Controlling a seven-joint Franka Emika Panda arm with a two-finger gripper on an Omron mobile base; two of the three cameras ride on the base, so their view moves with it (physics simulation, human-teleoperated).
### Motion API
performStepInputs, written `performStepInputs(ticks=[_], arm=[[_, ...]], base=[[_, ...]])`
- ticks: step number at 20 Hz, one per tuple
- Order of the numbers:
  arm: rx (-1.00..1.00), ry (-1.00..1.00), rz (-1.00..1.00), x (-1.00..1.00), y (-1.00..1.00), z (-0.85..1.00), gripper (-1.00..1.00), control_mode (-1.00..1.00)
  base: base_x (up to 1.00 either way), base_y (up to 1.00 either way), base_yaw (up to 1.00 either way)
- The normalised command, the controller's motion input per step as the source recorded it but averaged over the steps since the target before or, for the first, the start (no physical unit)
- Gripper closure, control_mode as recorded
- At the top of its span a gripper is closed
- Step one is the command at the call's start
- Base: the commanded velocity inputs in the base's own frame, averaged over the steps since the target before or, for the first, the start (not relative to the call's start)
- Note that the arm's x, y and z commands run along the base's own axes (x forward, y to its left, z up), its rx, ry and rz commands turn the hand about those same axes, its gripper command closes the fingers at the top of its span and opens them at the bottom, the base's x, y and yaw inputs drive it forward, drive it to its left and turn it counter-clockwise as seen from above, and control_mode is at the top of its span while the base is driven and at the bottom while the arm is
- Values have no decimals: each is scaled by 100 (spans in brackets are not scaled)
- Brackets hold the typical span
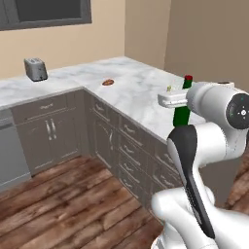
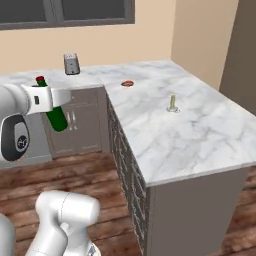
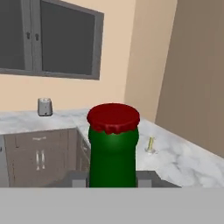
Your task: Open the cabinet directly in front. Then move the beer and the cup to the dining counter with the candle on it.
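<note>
Beer bottle held in the gripper, beside the marble desk

The gripper (image 3: pixel 113 179) is clamped on the beer (image 3: pixel 113 148), a dark green bottle with a red cap. In the hand view the bottle neck stands between the two dark fingertips and the red cap is close to the camera. In the left base view the beer (image 1: pixel 183 109) hangs under the white hand, in front of the edge of the dining desk (image 1: pixel 131 92). In the right base view the beer (image 2: pixel 54 112) is tilted, the red cap up and the green body leaning down, and it is well apart from the dining desk (image 2: pixel 200 135), over the wooden floor (image 2: pixel 85 170).

The candle (image 2: pixel 172 103) stands upright on the dining desk, on its little round base, about in the middle of the marble top. In the hand view the candle (image 3: pixel 150 145) shows just beside the bottle, on the marble behind it. In the left base view the candle (image 1: pixel 168 88) is only a very small pale thing near the white hand.

Farther from the candle, toward the corner of the marble top, a small round brown thing (image 2: pixel 127 83) lies flat; what it is I cannot tell. Beyond it, near the wall, a grey toaster (image 2: pixel 71 63) stands on the marble. A dark framed window (image 3: pixel 52 39) is on the beige wall above the toaster. Under the marble are grey drawers (image 1: pixel 129 146) with silver handles
</note>
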Motion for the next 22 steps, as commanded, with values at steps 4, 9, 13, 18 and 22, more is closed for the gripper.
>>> performStepInputs(ticks=[4, 9, 13, 18, 22], arm=[[0, 0, 0, 0, 0, 0, 100, 100], [0, 0, 0, 0, 0, 0, 100, 100], [0, 0, 0, 0, 0, 0, 100, 100], [0, 0, 0, 0, 0, 0, 100, 100], [0, 0, 0, 0, 0, 0, 100, 100]], base=[[74, 60, -51], [70, 54, -54], [67, 58, -53], [44, 65, -51], [48, 68, -50]])
